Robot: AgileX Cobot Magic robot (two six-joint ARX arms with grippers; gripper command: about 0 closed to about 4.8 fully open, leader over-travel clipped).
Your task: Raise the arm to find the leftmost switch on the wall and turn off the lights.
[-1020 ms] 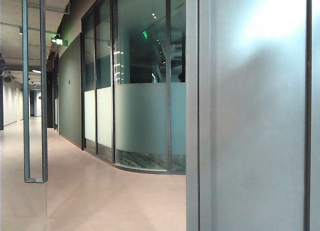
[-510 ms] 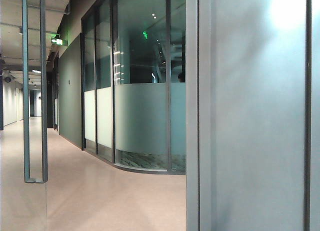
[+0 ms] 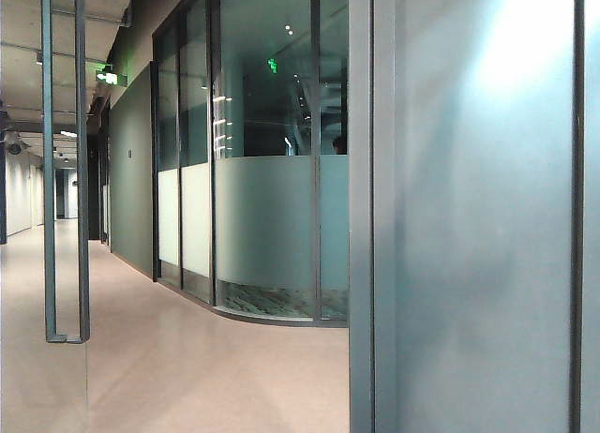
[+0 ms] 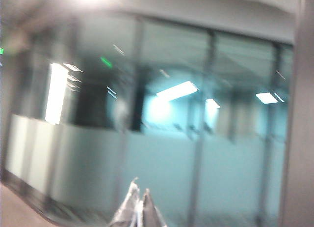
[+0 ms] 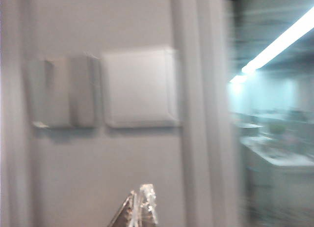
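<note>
So the right gripper [image 5: 140, 207] hangs under the wall switches — leftmost switch [image 5: 64, 92], blank plate [image 5: 140, 87] beside it; fingers together, holding nothing. Left gripper [image 4: 139, 210] faces frosted glass [image 4: 98, 163] — pinched together too, empty.

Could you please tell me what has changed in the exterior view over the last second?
Only the bright glare on the grey wall panel changed: wide at first, it shrank to a small spot near the top, then spread again. The corridor floor and glass partition stayed put. Neither arm shows there. In the wrist views, the left gripper faces glass; the right gripper faces the switch plates.
</note>
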